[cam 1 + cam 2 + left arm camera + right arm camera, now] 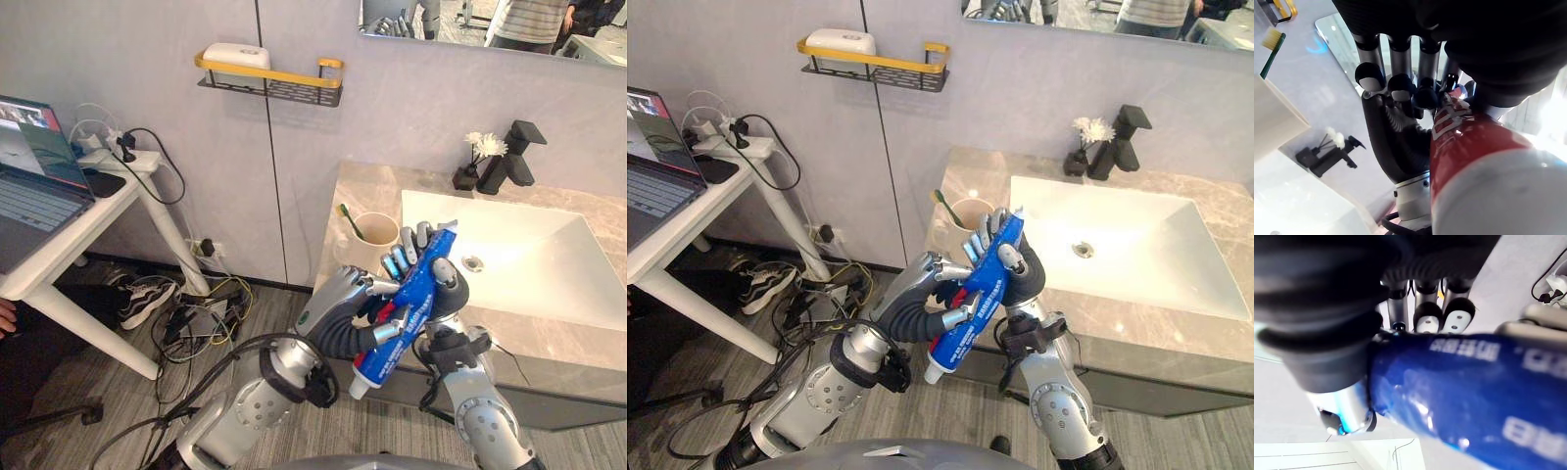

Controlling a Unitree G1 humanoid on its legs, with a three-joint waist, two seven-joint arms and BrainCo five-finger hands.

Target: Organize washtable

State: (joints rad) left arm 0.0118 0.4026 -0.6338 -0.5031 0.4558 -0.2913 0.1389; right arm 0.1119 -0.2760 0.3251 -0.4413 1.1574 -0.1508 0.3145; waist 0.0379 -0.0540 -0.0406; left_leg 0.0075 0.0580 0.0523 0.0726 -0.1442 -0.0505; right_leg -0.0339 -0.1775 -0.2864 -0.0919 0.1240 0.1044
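**While my left hand [343, 294] and right hand [446, 287] both clamp it, the toothpaste tube [416, 291] aims toward the tap**

Tube's up in the air, just in front of the counter [362, 196] edge, betw. my two hands. Left curls round the lower, red-printed part nr the white cap. Right wraps the upper blue part, fingers closed on it. Long axis runs diagonal: cap low & toward me, crimped end high, pointing toward the tap, the cup w/ the toothbrush [348, 220] off to its left. Right hand's nearer the cup, so I reckon it leads the drop-in.
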